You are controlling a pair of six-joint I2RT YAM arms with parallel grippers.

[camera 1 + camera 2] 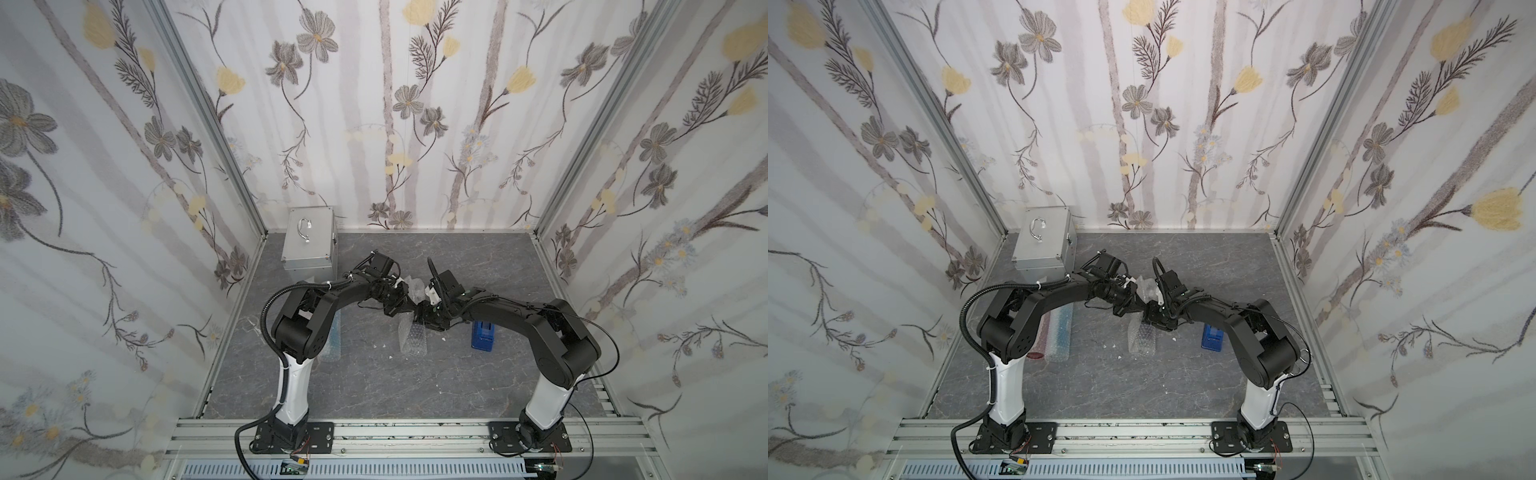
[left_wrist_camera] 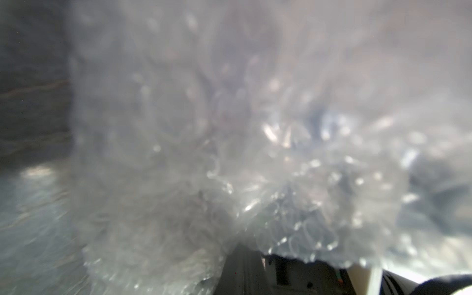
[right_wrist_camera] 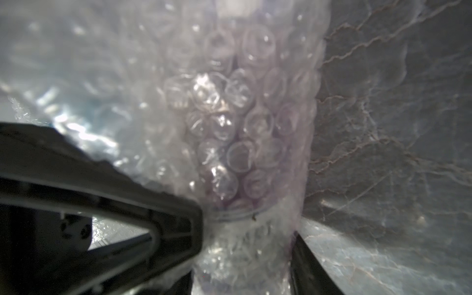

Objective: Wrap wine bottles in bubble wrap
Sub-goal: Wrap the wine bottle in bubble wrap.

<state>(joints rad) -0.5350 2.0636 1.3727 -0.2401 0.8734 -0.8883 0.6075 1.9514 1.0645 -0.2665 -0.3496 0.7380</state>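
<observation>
— Lying midway on the table (image 1: 395, 386), the bottle (image 1: 414, 338) is rolled in wrap (image 1: 409, 286). The right end effector (image 1: 427, 320) clamps its far end.
— Left end effector (image 1: 404, 307)?
— Pinched shut on loose wrap, just beside the right. Dispenser (image 1: 482, 334) near, case (image 1: 309, 245) in the far-left corner, front of the table open.
</observation>
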